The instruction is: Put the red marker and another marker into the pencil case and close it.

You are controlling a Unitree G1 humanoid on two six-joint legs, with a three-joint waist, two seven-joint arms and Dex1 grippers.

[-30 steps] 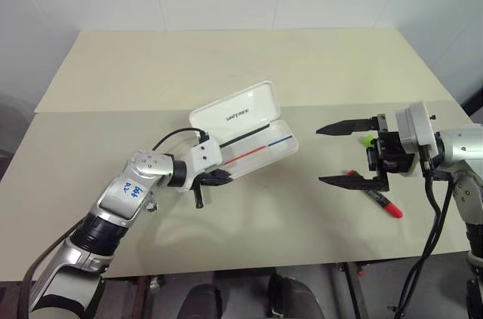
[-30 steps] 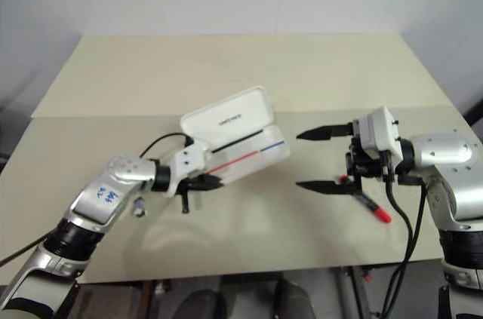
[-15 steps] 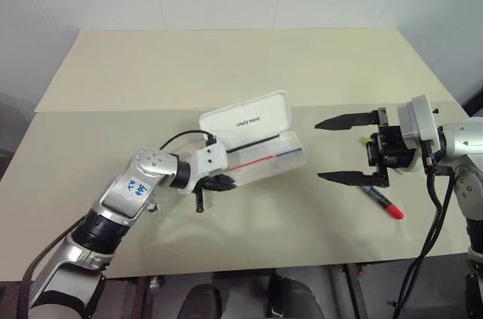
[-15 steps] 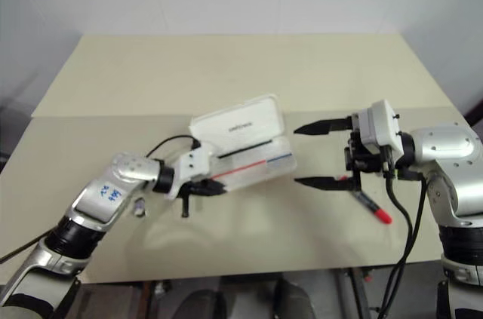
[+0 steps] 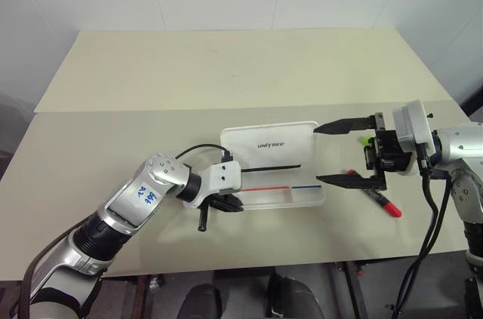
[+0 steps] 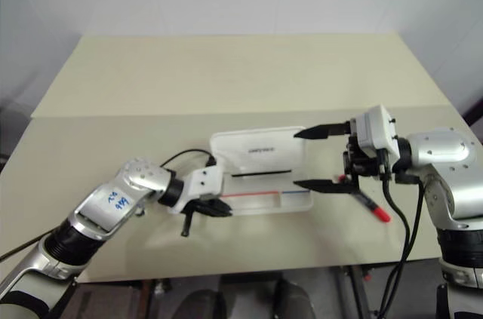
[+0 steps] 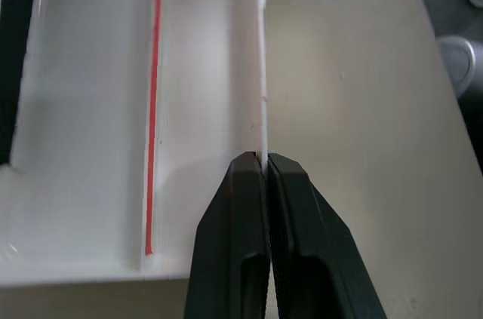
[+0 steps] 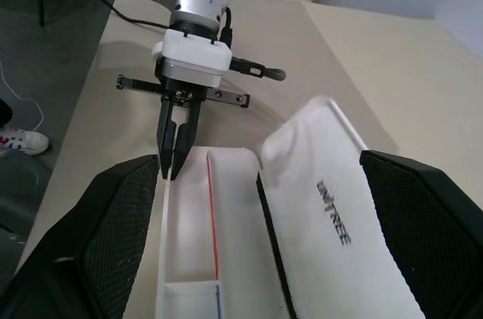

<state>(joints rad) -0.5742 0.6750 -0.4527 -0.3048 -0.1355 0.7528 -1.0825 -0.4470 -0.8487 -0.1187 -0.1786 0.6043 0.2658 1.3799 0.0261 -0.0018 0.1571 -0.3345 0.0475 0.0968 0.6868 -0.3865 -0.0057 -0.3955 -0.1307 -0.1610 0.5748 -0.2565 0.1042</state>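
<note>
The white pencil case point(image 5: 269, 143) lies open mid-table, its lettered lid leaning back and its tray point(image 5: 302, 195) with red and blue stripes in front. My left gripper point(image 5: 234, 205) is shut on the tray's thin near wall point(image 7: 263, 100) at its left end. To the right, my right gripper point(image 5: 338, 153) hangs open, its fingertips point(image 5: 326, 129) over the case's right end and nothing between them. On the table beside it lies the red marker point(image 5: 379, 201). Behind that gripper only a tip of the lime-green marker point(image 5: 366, 139) shows.
The cream table point(image 5: 226, 70) is made of two boards with a seam running across behind the case. Its front edge point(image 5: 249, 268) is near my arms. A black cable point(image 5: 198, 150) loops from my left wrist.
My left gripper has dragged and swung the case to the right, so it now lies square to the table's front edge, its right end under the right gripper's fingers. The right arm stayed put.
</note>
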